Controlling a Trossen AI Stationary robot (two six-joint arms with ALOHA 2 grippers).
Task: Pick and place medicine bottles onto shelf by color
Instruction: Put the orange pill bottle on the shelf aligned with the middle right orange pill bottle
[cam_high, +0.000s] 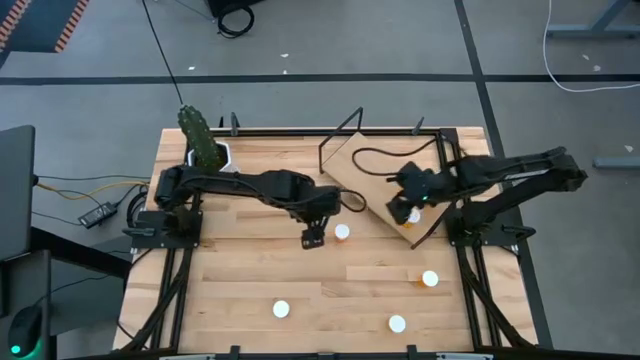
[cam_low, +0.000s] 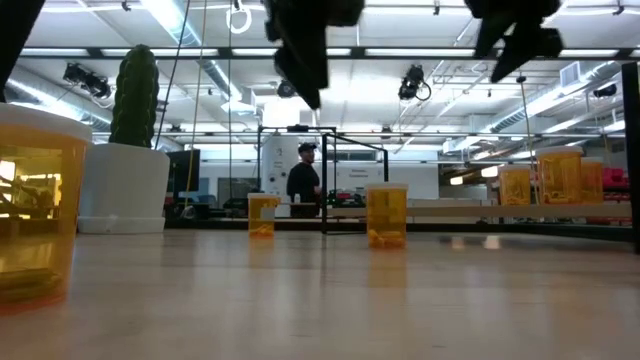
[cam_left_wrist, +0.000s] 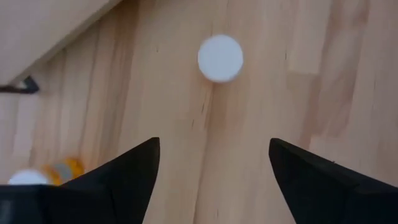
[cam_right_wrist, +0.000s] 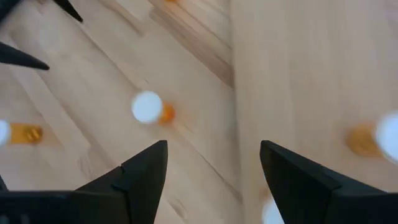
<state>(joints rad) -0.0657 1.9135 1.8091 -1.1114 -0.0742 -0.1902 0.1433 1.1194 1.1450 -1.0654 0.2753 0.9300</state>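
Now I see my left gripper spread wide above the tabletop, a white-capped amber medicine bottle upright just ahead of its jaws. My right gripper, also spread, hovers over the tilted light-wood shelf board.

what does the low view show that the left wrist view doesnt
Only the low view shows the potted cactus and a person in the room behind. Only the left wrist view shows the left gripper open above a white cap, seen top-down. Both show the wooden table and medicine bottles.
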